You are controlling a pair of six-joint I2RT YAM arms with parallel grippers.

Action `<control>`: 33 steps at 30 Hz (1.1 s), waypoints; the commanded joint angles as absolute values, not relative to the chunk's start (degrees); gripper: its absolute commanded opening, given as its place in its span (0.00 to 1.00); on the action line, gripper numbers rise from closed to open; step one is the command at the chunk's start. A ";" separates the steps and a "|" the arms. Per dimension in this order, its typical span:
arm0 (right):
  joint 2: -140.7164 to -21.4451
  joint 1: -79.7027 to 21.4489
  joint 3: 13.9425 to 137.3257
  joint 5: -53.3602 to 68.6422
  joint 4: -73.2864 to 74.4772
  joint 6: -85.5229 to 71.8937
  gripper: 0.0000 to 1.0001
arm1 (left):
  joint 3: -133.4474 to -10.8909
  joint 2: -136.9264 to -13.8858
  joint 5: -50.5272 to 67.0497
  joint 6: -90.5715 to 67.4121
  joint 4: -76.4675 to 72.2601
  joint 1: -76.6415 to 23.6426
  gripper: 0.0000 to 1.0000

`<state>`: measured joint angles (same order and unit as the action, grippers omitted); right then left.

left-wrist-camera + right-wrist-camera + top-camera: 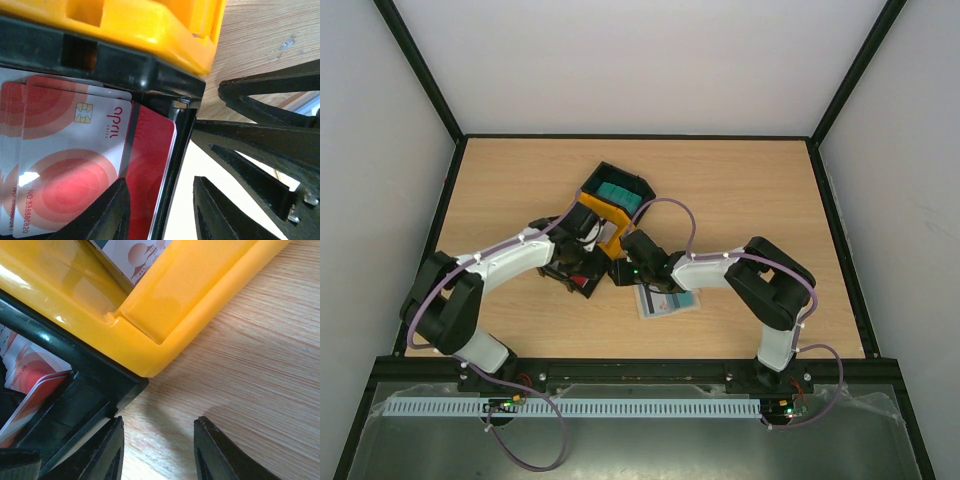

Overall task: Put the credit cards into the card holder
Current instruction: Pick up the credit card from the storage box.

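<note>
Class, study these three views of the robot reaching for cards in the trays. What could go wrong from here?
The left end effector straddles the wall of the black tray, so closing might pinch wall and red card together and drag the tray.
The right end effector sits close by; the two may collide.
The cards overlap, so two might lift at once.

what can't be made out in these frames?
Card holder: top view, right arm covers its top; contents unclear.
Red-and-white cards: left wrist view, stack cut by left edge; count unknown.
Teal cards: top view, too small to count.
Left gripper, right gripper: top view, each arm hides its own fingertips.
</note>
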<state>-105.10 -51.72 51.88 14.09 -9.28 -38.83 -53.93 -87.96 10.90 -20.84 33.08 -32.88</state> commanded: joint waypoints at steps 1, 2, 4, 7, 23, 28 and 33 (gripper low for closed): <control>-105.00 -51.78 50.30 10.93 -7.21 -39.08 0.39 | -53.19 -89.89 10.64 -20.75 33.26 -33.18 0.37; -104.91 -51.77 50.32 10.84 -7.19 -39.06 0.39 | -53.11 -90.22 10.63 -20.67 33.15 -33.32 0.37; -104.81 -51.81 50.22 10.67 -7.16 -39.10 0.39 | -53.09 -90.88 10.70 -20.45 33.05 -33.55 0.37; -104.65 -51.79 50.11 10.51 -7.11 -39.16 0.39 | -53.09 -91.19 11.34 -20.00 33.22 -34.07 0.37; -105.19 -51.73 50.61 10.28 -6.86 -39.72 0.39 | -53.17 -87.40 13.62 -18.27 35.21 -34.67 0.23; -105.22 -51.69 50.70 10.12 -6.75 -39.81 0.39 | -53.43 -86.78 13.63 -18.28 35.78 -34.64 0.23; -104.96 -51.69 50.63 10.03 -6.68 -39.85 0.39 | -53.69 -85.35 12.66 -18.58 36.51 -34.67 0.15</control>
<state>-104.84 -51.72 51.48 12.64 -9.43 -39.24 -53.58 -87.96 10.44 -18.46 34.30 -33.95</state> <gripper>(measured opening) 0.387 0.178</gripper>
